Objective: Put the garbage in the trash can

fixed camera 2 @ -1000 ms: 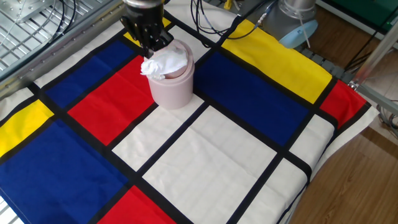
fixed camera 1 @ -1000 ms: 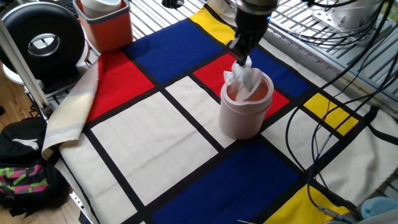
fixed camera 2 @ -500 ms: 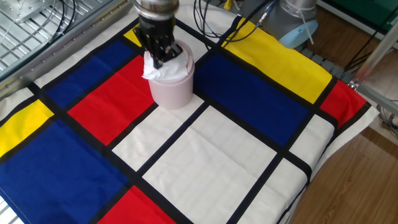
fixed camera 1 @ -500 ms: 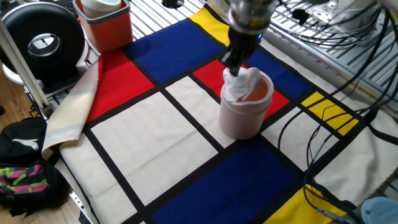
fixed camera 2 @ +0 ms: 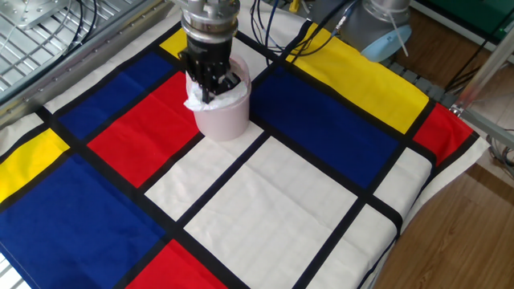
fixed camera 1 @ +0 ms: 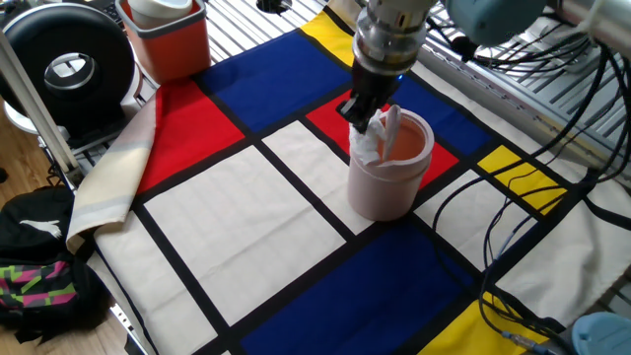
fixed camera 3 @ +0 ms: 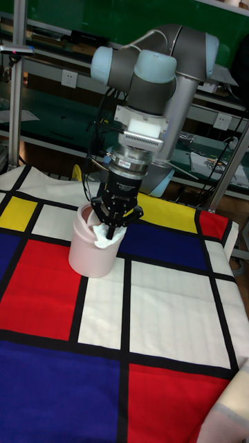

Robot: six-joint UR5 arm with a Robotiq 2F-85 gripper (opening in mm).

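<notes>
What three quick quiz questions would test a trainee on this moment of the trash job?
1. True or false: the tissue wad lies wholly inside the pink can.
2. Where is the gripper? A) over the can's rim B) over the red-orange bin C) on the cloth
3. Fill in: the pink can stands ____ on the cloth.

Key:
1. False; part of it drapes over the rim.
2. A
3. upright
</notes>
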